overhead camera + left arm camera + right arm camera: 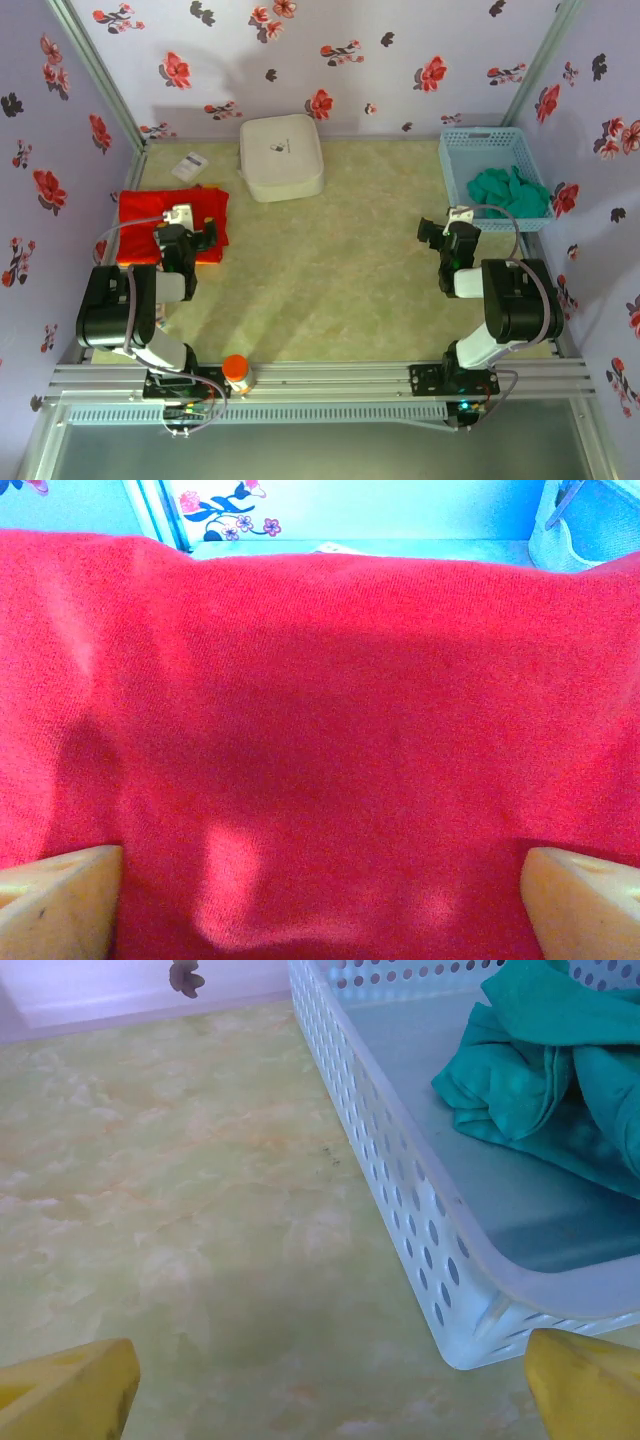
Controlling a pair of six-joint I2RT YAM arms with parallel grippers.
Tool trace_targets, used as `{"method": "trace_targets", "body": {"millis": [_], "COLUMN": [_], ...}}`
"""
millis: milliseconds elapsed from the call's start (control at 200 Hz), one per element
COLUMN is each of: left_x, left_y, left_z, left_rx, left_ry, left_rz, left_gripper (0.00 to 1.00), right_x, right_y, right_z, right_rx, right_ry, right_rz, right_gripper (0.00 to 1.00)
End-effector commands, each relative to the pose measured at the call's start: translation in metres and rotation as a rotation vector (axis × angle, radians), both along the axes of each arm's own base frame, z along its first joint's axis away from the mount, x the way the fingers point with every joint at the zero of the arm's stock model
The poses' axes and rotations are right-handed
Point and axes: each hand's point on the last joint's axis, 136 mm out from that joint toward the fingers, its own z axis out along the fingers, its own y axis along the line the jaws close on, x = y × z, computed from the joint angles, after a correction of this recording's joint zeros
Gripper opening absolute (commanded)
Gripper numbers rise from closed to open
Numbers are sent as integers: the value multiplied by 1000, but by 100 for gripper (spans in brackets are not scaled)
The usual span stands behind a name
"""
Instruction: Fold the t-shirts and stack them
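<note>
Left claw: jaws spread wide, nothing held. In the left wrist view both yellow fingertips sit at the frame's bottom corners with red cloth between and ahead of them. I cannot tell whether the tips touch the cloth.

Red t-shirt: flat, roughly rectangular pile on the table, directly under and ahead of the left claw, reaching out to its left.

Small white packet: beyond the left claw, past the shirt's far edge, apart from the shirt.

White rounded-square box: ahead and to the right of the left claw, near the back wall.

Orange-capped bottle: behind the left claw, on the near rail beside the left arm's base.

Right claw: jaws at full spread, empty, over bare table. Yellow fingertips low in the right wrist view.

Light-blue perforated basket: ahead and to the right of the right claw, its near corner just in front of the right fingertip, not touching.

Teal-green t-shirt: crumpled inside the basket, at the far right side from the claw, unfolded.
</note>
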Motion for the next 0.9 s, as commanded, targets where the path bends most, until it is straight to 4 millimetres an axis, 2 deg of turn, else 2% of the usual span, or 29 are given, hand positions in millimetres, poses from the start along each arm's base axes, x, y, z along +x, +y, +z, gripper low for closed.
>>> {"method": "trace_targets", "body": {"millis": [0, 245, 730, 895], "left_x": [5, 5, 4, 1], "left_y": [-10, -1, -1, 0], "left_z": [4, 4, 3, 16], "left_rx": [4, -21, -17, 3], "left_ry": [-3, -7, -4, -27], "left_rz": [-47, -18, -16, 8], "left_gripper": [100, 100, 100, 100], "right_x": [6, 6, 5, 8], "right_y": [0, 0, 0, 4], "right_z": [9, 9, 9, 29], "right_rx": [2, 3, 2, 1], "right_ry": [-28, -27, -26, -11], "right_rz": [6, 6, 6, 33], "right_gripper": [99, 99, 99, 99]}}
